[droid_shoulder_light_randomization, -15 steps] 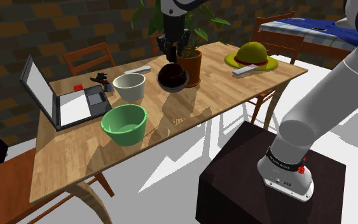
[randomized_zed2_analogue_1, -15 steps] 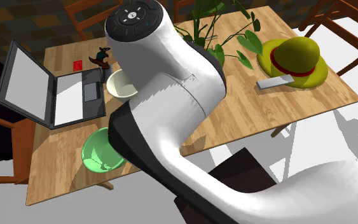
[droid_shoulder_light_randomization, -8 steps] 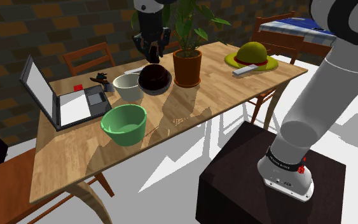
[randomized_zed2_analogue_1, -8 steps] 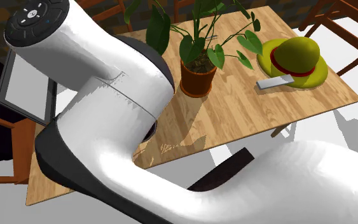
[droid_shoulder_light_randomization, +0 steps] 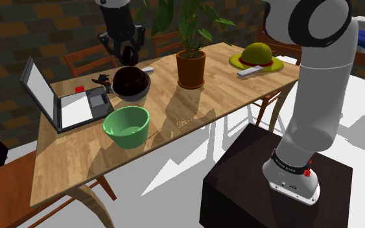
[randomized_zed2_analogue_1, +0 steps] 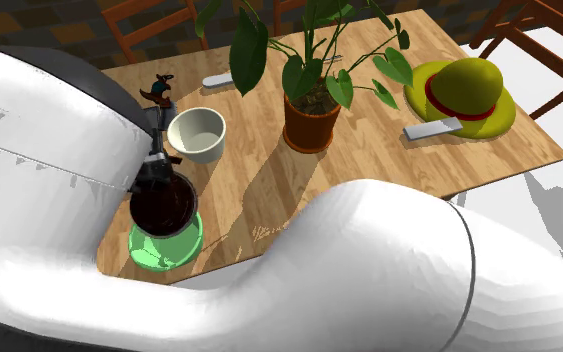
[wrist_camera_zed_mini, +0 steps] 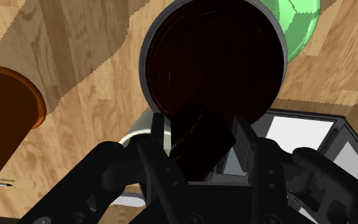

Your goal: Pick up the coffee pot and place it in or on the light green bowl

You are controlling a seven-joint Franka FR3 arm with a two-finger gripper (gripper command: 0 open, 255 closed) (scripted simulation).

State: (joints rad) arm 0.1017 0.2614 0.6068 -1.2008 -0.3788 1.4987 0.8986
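Wooden table (droid_shoulder_light_randomization: 220, 103); the gripper (droid_shoulder_light_randomization: 126, 58) clasps the dark coffee pot (droid_shoulder_light_randomization: 131, 84) by its handle. Held high, likely to clear the rim of the green bowl (droid_shoulder_light_randomization: 127, 126).

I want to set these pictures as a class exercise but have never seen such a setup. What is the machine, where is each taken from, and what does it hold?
This is a white robot arm on a dark box, drawn by a simulator. One picture looks down from beside the box, one past the arm's bulk, one from a camera on the hand. On the table stand a green bowl, a white bowl, an open laptop, a potted plant and a yellow-green hat. The black hand grips the handle of a dark coffee pot, held above the table, not yet in the green bowl.
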